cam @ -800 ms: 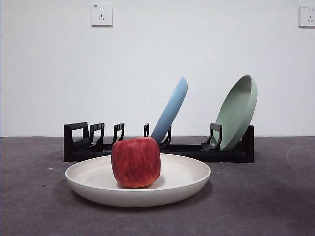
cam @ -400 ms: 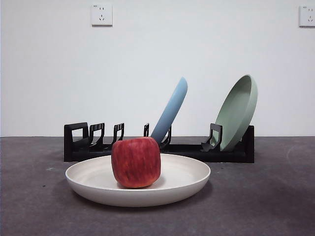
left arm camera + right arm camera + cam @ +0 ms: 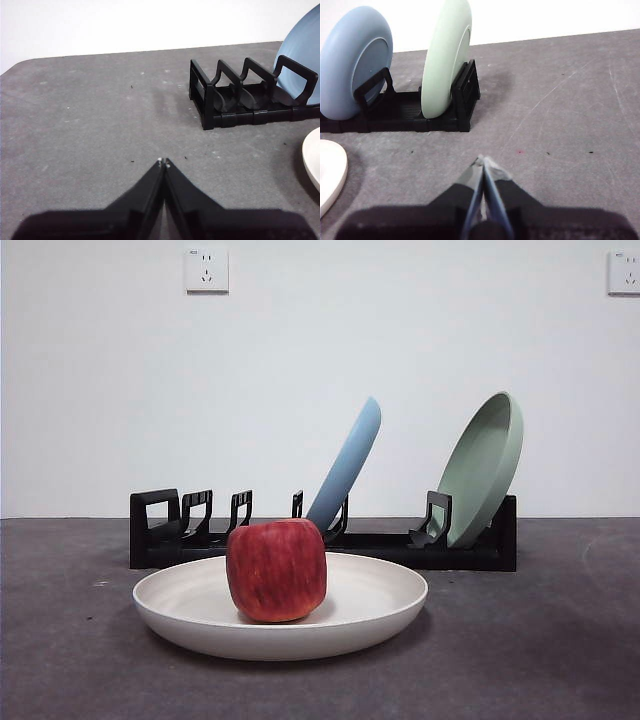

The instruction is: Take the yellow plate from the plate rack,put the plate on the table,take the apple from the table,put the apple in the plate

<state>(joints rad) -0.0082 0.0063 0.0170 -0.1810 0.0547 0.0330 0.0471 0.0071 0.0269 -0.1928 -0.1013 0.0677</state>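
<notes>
Apple point(image 3: 277, 570): red with faint yellow streaks, standing upright in the yellow plate point(image 3: 370, 618), left of the plate's centre, at lower centre of the front view.

Yellow plate: cream, shallow, lying flat on the table point(image 3: 540, 640) just in front of the plate rack point(image 3: 385, 545). A sliver of its rim shows at the right edge of the left wrist view and at the lower left edge of the right wrist view.

Plate rack: long, black, low, running across the middle of the front view behind the plate. Its left slots stand unoccupied.

Light-blue plate point(image 3: 348, 465): leaning on edge in a slot near the rack's middle.

Sage-green plate point(image 3: 485, 465): leaning on edge in the slot at the rack's right end.

Left gripper point(image 3: 163, 162): jaws pressed together, holding nothing, above bare table at lower centre of its wrist view, well apart from the rack's looped end.

Right gripper point(image 3: 483, 161): jaws closed together, holding nothing, above bare table, well apart from the rack's green-plate end.

Wall sockets point(image 3: 206, 270): two white ones, upper left and upper right corner of the front view.
</notes>
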